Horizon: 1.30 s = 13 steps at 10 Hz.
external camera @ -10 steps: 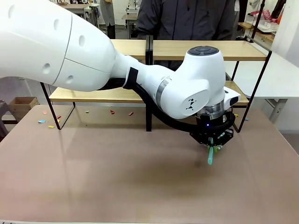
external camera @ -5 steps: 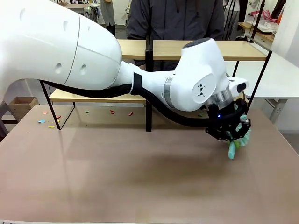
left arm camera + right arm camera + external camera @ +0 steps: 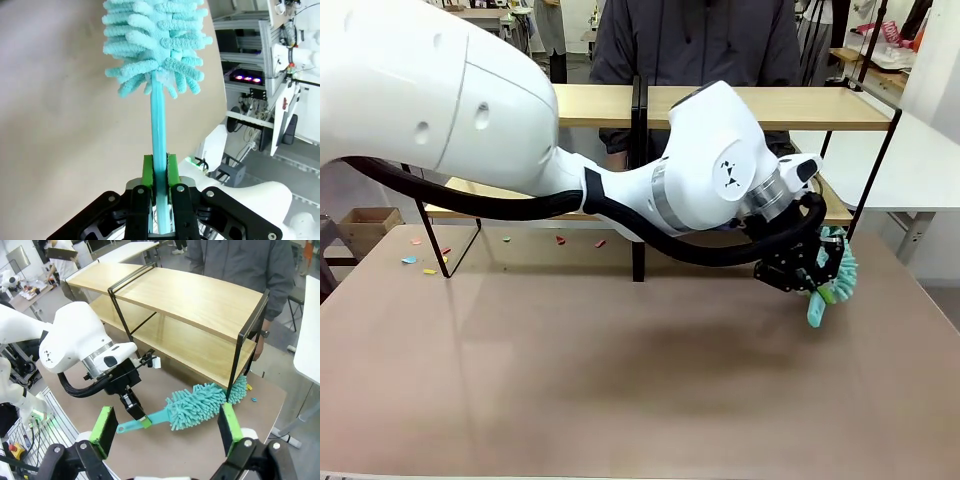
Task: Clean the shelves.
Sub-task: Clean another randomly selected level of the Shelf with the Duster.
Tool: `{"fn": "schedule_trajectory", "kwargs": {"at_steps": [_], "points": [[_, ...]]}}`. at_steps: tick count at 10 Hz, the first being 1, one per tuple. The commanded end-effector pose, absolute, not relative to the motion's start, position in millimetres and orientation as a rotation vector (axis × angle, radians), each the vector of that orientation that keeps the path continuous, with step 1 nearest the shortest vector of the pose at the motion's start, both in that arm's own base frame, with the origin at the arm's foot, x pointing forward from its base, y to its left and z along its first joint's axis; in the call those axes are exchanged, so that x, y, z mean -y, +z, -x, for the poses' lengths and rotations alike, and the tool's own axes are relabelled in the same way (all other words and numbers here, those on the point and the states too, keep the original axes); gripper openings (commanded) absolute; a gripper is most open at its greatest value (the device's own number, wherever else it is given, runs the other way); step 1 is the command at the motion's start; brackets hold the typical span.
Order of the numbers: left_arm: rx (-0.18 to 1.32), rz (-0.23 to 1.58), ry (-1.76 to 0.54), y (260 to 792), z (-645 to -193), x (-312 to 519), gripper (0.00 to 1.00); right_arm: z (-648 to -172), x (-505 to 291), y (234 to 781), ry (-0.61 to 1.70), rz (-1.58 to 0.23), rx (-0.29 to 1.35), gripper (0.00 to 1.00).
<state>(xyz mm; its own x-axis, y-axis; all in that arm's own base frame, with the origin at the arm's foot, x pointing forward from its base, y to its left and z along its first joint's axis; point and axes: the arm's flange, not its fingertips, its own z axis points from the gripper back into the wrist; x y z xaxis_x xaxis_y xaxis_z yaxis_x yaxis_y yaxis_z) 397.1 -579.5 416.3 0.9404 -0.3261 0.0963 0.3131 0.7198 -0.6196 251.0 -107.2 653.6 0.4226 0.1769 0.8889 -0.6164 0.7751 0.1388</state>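
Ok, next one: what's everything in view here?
shelves: one, light wood, black frame, far side of tabletop
duster: one, teal, at the shelves' right end
scraps: several, mixed colours, tabletop under shelves' left half
tabletop: one, beige, under everything
cardboard box: one, brown, floor far left
white table: one, right of shelves
person: one, dark grey jacket, behind shelves
left claw: one, black, green pads, shut on duster handle
right claw: one, black, green pads, open, facing shelves
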Motion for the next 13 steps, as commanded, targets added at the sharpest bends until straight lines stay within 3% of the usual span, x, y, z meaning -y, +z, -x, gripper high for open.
{"fn": "schedule_trajectory", "kwargs": {"at_steps": [1, 5, 7, 10, 13], "points": [[-0.018, 0.652, -0.410, 426, -366, 542, 0.12, -252, 107, 655, 0.527, -0.499, 1.026, 1.00], [-0.090, 0.569, -0.477, 442, -315, 439, 0.12, -252, 107, 655, 0.527, -0.499, 1.026, 1.00], [-0.004, 0.553, -0.450, 452, -282, 361, 0.12, -252, 107, 655, 0.527, -0.499, 1.026, 1.00], [0.161, 0.776, -0.366, 472, -257, 248, 0.12, -252, 107, 655, 0.527, -0.499, 1.026, 1.00], [0.245, 1.059, -0.447, 475, -264, 198, 0.12, -252, 107, 655, 0.527, -0.499, 1.026, 1.00]]}}
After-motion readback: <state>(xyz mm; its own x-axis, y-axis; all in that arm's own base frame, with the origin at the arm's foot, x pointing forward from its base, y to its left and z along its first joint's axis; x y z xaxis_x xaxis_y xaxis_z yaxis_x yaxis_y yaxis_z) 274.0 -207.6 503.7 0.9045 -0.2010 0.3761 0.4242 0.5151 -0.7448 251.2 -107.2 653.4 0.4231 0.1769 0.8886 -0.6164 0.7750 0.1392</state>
